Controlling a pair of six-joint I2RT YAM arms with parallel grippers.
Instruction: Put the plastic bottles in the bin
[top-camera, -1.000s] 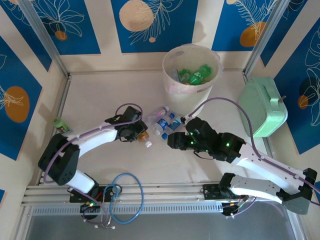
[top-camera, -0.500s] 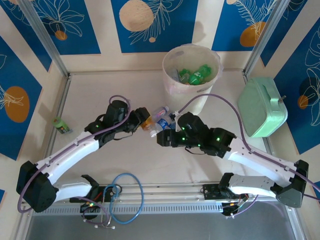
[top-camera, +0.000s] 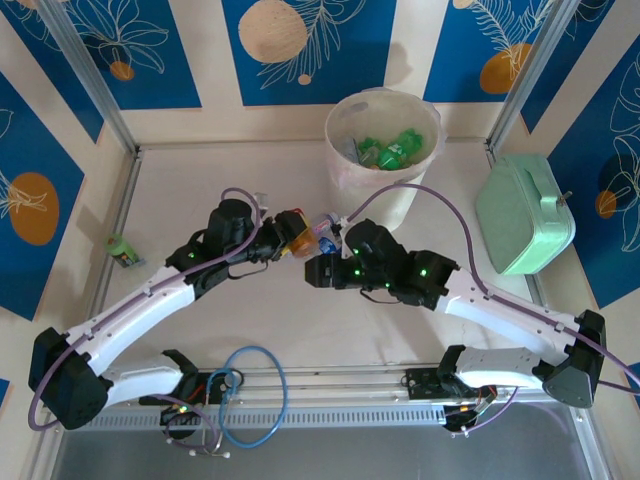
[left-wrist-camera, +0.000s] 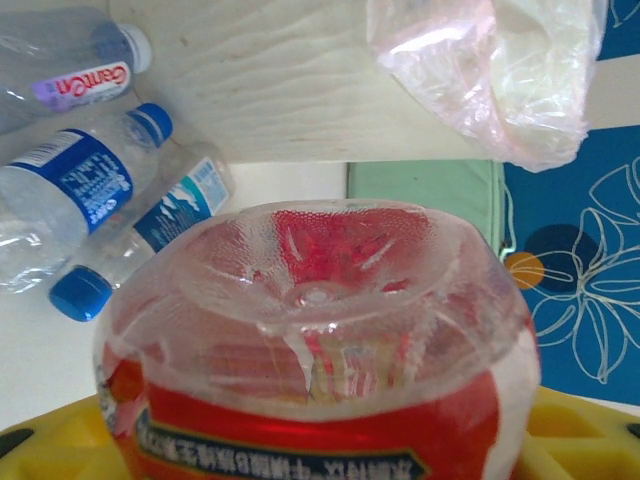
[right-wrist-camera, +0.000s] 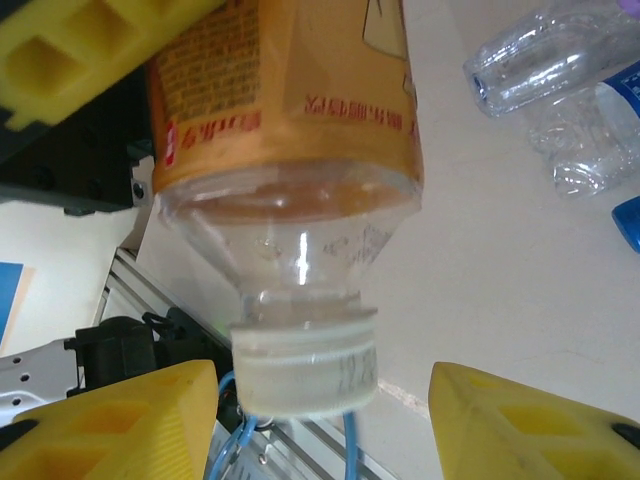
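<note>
Left end effector (top-camera: 287, 245) — clamps orange-labelled bottle (top-camera: 300, 241).

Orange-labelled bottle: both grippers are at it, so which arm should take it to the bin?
Left. The left gripper holds the orange-labelled bottle by its body, close to the bin; the right gripper stands open either side of the cap, gripping nothing.

The place is a robotics lab work cell rather than a home or shop. A pale table (top-camera: 220, 330) is fenced by aluminium posts (top-camera: 90, 75) and backed by printed blue wall panels (top-camera: 160, 50). The left arm (top-camera: 150, 295) and right arm (top-camera: 500, 305) are bolted to a slotted metal rail (top-camera: 330, 385), where a loose cable loop (top-camera: 250, 400) hangs.
</note>
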